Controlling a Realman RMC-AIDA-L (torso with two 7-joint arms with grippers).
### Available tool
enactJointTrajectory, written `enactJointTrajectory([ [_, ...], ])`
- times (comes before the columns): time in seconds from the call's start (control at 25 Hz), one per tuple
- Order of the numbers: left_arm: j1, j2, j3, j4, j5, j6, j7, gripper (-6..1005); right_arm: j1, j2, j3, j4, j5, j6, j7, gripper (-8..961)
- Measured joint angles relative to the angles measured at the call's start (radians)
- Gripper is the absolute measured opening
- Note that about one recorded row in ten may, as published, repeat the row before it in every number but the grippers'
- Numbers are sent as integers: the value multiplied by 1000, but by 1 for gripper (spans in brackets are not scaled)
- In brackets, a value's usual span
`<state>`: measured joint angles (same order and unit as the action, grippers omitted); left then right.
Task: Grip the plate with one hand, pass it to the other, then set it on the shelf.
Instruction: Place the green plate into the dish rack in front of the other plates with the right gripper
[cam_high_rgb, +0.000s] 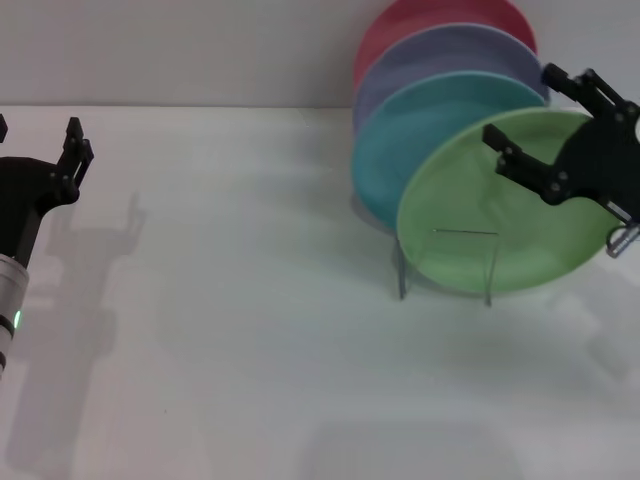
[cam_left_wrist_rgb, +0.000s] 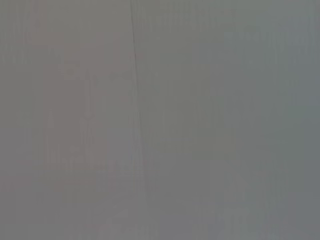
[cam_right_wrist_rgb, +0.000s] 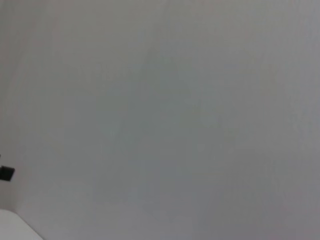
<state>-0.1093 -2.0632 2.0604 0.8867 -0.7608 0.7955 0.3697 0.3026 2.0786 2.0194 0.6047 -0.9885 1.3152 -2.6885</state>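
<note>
The light green plate stands tilted in the front slot of the thin silver wire shelf, at the right of the head view. My right gripper is open, with its two dark fingers spread in front of the plate's upper right rim and nothing held between them. My left gripper is open and empty at the far left above the white table, on its silver arm segment with the green light. Both wrist views show a plain grey surface, the right one also a small black piece and a white edge at its lower left.
Behind the green plate, a turquoise plate, a lavender plate and a red plate stand in the same shelf. The white table runs back to a pale wall.
</note>
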Motion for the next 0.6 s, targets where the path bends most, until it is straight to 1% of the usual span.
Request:
enactJointTrajectory([
  [0.16, -1, 0, 3, 2, 0, 0, 0, 796, 5, 0, -18, 15, 0, 1, 10, 813],
  [0.4, -2, 0, 2, 2, 0, 1, 0, 796, -19, 0, -57, 48, 0, 7, 31, 813],
  [0.6, -10, 0, 2, 0, 0, 1, 0, 795, 2, 1, -78, 40, 0, 0, 33, 812],
])
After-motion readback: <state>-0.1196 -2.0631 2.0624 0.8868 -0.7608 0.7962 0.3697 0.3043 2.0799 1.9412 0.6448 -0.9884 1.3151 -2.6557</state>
